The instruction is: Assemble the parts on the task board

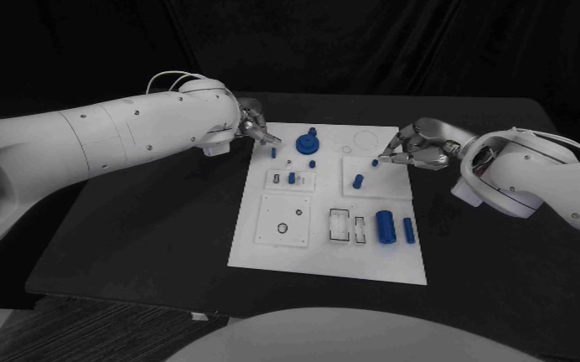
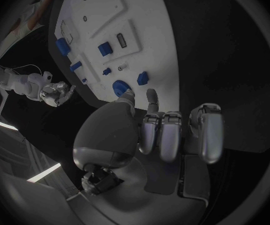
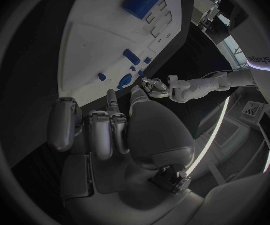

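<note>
I've got both hands at the board's (image 1: 276, 255) far end, left hand (image 1: 254, 126) and right hand (image 1: 411, 148) holding nothing I can see, fingers partly curled, so I'd lower the left squarely over the small blue block at the board's left edge before pinching.

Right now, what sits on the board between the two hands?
In the head view, between the left hand and right hand, the task board carries a round blue part and smaller blue pieces; neither hand holds anything.
</note>
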Action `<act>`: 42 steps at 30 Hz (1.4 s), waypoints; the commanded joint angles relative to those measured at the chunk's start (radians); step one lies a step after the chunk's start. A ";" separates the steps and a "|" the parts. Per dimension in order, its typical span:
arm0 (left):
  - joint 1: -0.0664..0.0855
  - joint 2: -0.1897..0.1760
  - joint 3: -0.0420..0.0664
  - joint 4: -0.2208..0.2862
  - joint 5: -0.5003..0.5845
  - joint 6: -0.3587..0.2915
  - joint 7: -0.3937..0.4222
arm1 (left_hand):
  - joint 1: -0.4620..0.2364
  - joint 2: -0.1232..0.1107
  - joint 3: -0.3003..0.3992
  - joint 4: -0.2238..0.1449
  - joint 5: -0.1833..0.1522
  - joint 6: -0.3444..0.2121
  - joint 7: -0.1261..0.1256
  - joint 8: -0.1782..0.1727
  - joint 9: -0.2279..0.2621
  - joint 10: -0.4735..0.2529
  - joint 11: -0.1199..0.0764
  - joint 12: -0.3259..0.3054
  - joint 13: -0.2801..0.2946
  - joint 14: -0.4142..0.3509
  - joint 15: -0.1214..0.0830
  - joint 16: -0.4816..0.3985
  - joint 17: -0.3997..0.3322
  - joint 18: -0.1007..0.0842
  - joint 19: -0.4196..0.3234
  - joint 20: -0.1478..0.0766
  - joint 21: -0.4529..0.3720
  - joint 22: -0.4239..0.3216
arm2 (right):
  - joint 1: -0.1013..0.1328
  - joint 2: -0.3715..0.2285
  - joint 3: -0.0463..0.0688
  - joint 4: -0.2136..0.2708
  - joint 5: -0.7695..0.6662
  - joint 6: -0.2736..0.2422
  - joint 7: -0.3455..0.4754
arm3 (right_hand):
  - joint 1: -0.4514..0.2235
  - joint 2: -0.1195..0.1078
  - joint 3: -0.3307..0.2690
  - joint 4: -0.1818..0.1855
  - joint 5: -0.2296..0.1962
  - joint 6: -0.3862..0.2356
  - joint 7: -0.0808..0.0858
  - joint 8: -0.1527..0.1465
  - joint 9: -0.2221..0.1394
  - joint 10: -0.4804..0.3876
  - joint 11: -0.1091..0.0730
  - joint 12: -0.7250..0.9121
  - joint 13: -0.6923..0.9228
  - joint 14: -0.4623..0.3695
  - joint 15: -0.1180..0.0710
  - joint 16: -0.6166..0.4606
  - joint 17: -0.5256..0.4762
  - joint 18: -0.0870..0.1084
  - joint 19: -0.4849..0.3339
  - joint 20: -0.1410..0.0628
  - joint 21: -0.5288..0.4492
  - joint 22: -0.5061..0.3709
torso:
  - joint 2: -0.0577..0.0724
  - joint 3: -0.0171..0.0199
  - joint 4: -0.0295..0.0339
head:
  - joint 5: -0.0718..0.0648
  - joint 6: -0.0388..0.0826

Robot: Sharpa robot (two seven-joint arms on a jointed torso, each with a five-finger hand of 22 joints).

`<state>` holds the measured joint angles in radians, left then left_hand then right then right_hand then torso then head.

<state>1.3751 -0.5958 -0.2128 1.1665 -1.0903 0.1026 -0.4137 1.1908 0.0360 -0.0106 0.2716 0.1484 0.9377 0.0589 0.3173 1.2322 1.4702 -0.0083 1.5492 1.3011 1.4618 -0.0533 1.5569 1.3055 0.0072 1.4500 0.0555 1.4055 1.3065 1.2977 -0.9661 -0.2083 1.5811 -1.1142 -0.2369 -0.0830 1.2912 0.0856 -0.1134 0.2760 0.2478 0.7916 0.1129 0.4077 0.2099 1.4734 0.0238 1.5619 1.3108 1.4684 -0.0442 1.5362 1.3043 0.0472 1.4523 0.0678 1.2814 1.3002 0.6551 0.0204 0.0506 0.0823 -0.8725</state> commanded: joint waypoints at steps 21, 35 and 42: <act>-0.015 0.020 0.001 -0.016 -0.003 0.050 0.009 | 0.001 0.012 -0.025 0.014 0.013 0.010 -0.002 -0.014 -0.024 0.101 0.003 0.022 0.270 0.109 0.004 0.014 0.265 0.036 0.004 0.008 0.000 0.207 | -0.002 0.000 0.000 -0.002 -0.001 0.012 -0.016 | 0.025 0.012 -0.020 0.004 0.018 0.002 -0.001 0.019 0.012 0.097 0.008 0.009 0.260 0.087 0.007 -0.017 0.219 0.022 -0.003 0.003 -0.014 0.176 | 0.000 0.0001 0.0000 | -0.002 0.000; -0.021 0.031 0.001 -0.023 -0.003 0.057 0.005 | 0.001 0.015 -0.027 0.015 0.021 0.024 -0.005 -0.015 -0.029 0.101 0.001 0.022 0.270 0.109 0.004 0.014 0.265 0.036 0.004 0.008 -0.001 0.207 | -0.002 0.000 0.000 -0.003 -0.001 0.017 -0.019 | 0.026 0.012 -0.020 0.004 0.019 0.001 -0.001 0.019 0.012 0.097 0.008 0.009 0.260 0.087 0.007 -0.018 0.218 0.022 -0.004 0.003 -0.016 0.175 | 0.000 0.0000 0.0000 | -0.002 0.000; -0.024 0.036 0.001 -0.030 -0.003 0.053 0.005 | 0.003 0.019 -0.028 0.014 0.038 0.033 -0.007 -0.019 -0.034 0.101 -0.001 0.022 0.270 0.109 0.002 0.014 0.265 0.037 0.003 0.007 -0.002 0.206 | -0.002 0.000 0.000 -0.005 -0.001 0.020 -0.020 | 0.028 0.012 -0.020 0.003 0.020 0.001 -0.001 0.019 0.012 0.097 0.008 0.009 0.260 0.086 0.008 -0.019 0.217 0.022 -0.005 0.003 -0.018 0.175 | 0.000 0.0002 -0.0001 | -0.003 0.000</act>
<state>1.3537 -0.5624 -0.2128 1.1378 -1.0924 0.1489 -0.4151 1.1907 0.0364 -0.0108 0.2720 0.1716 0.9545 0.0502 0.3097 1.2100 1.4702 -0.0083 1.5492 1.3011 1.4618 -0.0532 1.5569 1.3055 0.0071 1.4494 0.0560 1.4053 1.3065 1.2977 -0.9656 -0.2086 1.5763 -1.1142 -0.2256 -0.0865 1.2912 0.0856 -0.1134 0.2759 0.2479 0.7916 0.1129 0.4077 0.2099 1.4734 0.0238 1.5619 1.3108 1.4684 -0.0442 1.5362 1.3043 0.0472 1.4524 0.0678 1.2814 1.3002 0.6552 0.0204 0.0505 0.0801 -0.8725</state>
